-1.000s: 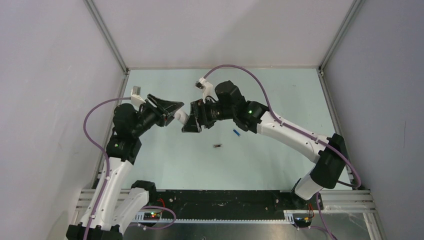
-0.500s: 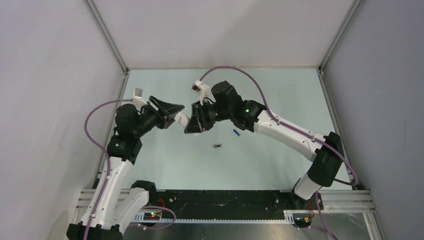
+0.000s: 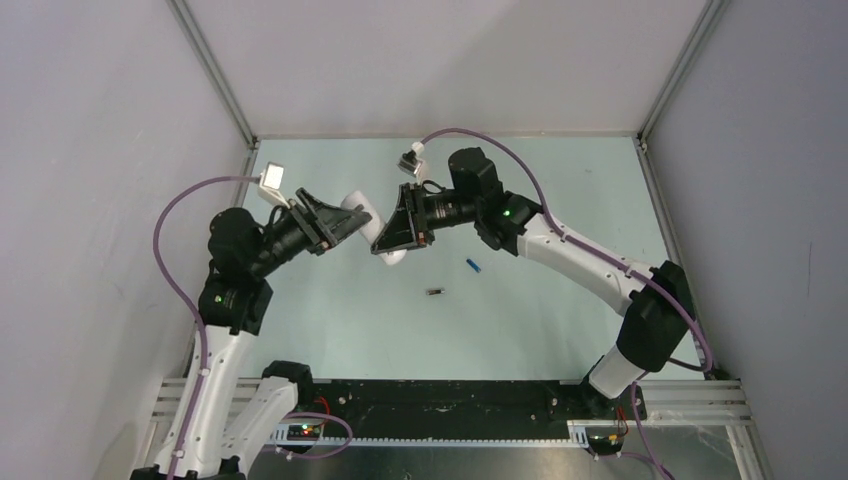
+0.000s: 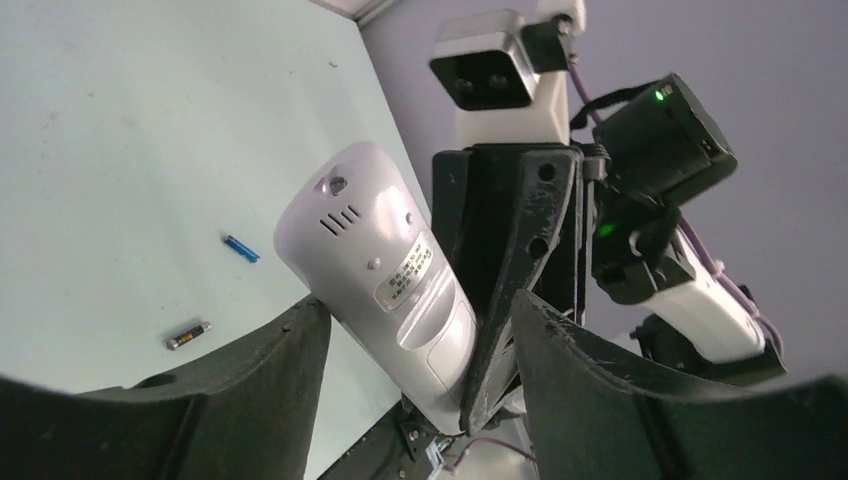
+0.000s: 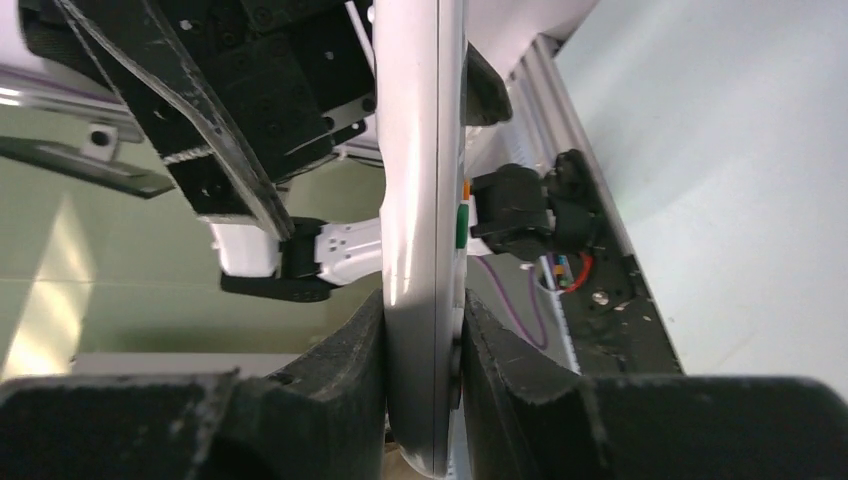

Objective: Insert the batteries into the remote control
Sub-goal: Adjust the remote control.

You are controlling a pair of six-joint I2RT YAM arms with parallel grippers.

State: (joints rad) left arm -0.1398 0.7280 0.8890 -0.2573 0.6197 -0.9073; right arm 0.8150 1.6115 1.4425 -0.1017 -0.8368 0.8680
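Since the right gripper point(image 5: 424, 345) is the only thing actually pinching the remote control point(image 4: 385, 270), up in the air and by its broad faces, I'd say a slip or a twist is the main worry. That plastic looks smooth, and the hold sits towards one end.

The left gripper point(image 4: 420, 340) is spread wide, with a finger on each side of the remote and gaps showing. If that arm swings off crooked, it could clip the remote and knock it loose.

Both batteries lie well apart from all this on the surface point(image 3: 520, 190): the blue battery point(image 3: 473, 265) and the dark battery point(image 3: 435, 292). They're tiny and round, so a dropped remote could send them rolling.

As for writing, there's a sticker point(image 4: 405, 283) on the remote's back, but the print is too small to read. No brand that I can make out.
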